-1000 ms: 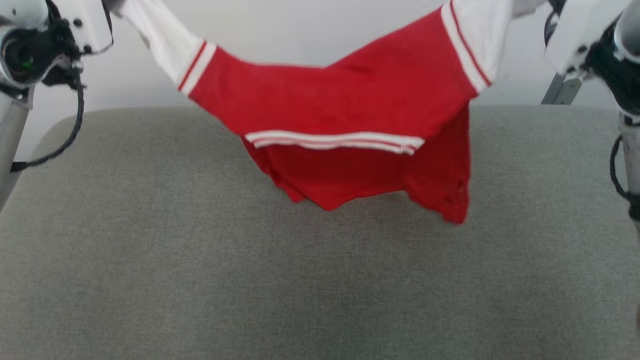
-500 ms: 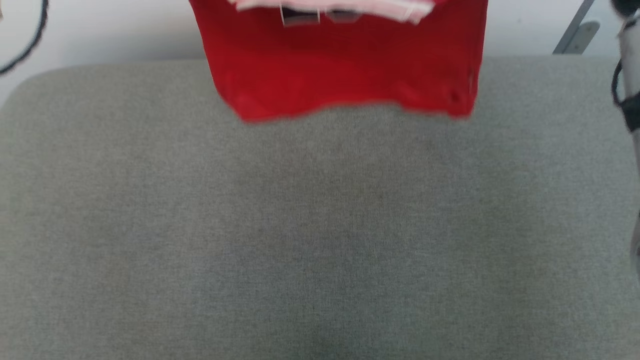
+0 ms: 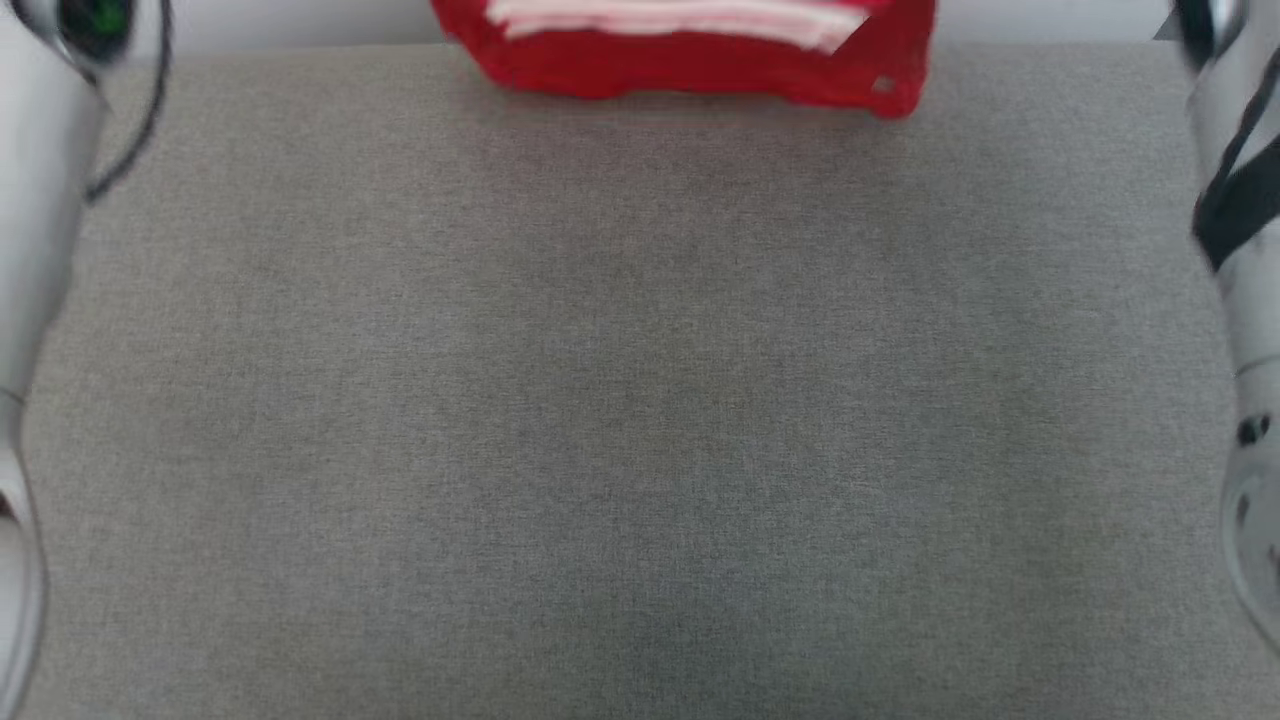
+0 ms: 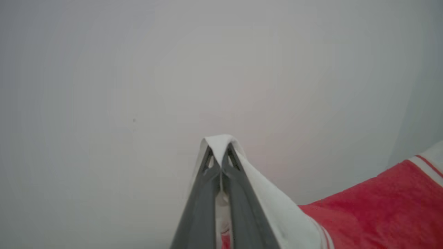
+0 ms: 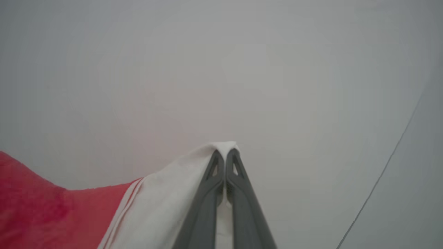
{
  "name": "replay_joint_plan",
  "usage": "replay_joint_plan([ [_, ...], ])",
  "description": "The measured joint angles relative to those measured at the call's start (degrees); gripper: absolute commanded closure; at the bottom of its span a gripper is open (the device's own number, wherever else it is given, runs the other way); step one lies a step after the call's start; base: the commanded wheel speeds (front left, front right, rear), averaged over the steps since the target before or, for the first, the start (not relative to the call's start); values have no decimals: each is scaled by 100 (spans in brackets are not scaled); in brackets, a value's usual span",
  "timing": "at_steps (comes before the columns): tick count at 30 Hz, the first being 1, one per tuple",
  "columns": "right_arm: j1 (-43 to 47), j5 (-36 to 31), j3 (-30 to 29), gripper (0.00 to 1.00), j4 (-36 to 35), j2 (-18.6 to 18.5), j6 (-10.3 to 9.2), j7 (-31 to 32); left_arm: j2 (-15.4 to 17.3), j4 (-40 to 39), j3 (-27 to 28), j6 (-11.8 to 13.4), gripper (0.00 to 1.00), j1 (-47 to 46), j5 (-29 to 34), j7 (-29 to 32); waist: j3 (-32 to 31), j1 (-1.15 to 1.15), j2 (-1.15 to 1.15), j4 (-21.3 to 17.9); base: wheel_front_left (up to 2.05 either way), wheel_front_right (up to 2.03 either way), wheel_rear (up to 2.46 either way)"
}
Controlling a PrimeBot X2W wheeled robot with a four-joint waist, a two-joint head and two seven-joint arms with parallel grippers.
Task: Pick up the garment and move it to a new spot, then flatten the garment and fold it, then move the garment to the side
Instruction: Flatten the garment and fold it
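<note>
The garment [image 3: 700, 55] is a red shirt with white sleeves, and it hangs in the air between my two arms. Its lower red part with a white band shows at the top edge of the head view, above the far edge of the grey padded surface [image 3: 640, 400]. In the left wrist view my left gripper [image 4: 220, 154] is shut on a white sleeve [image 4: 273, 204], with the red body [image 4: 373, 207] trailing lower right. My right gripper [image 5: 226, 154] is shut on the other white sleeve [image 5: 166, 204], and the red cloth [image 5: 41, 214] hangs lower left.
Pale forearms stand at the left edge [image 3: 30, 300] and right edge [image 3: 1240, 300] of the head view, with a black cable on each. A plain pale wall [image 4: 173, 69] lies behind both grippers.
The shirt has risen toward the top of the head view, and the hem now hangs over the far edge of the surface. The head view has also tilted down, bringing both forearms in at the sides.
</note>
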Motion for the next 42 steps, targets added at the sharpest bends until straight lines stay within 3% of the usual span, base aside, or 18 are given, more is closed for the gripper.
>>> replay_joint_plan([
  [8,794,394,415,100,1154,15,0,85,91,158,-455,0,100,1150,-661,563,-61,0,0,43,0,0,0],
  [13,1188,1093,856,100,1634,218,0,656,125,215,-756,-1,100,1785,-975,1428,-196,0,0,51,0,0,0],
  [19,1895,2309,1717,100,1543,388,0,1650,248,-32,-999,-1,100,2682,-1423,2505,-431,0,0,84,0,0,0],
  [23,2491,3190,2404,100,797,194,0,2414,448,-376,-1087,-1,100,3229,-1657,2933,-589,0,0,117,0,0,0],
  [29,3607,4611,3155,100,-903,-816,0,3779,803,-1279,-1192,208,100,3928,-1785,3268,-796,0,0,203,0,0,0],
  [35,4631,5445,3373,100,-2535,-1885,0,4981,1424,-2661,-1205,882,100,4682,-1974,3416,-950,0,0,285,0,0,0],
  [42,5721,5988,3002,100,-4129,-2639,0,6194,2458,-4535,-1166,1844,100,5558,-2189,3627,-1007,0,0,292,0,0,0],
])
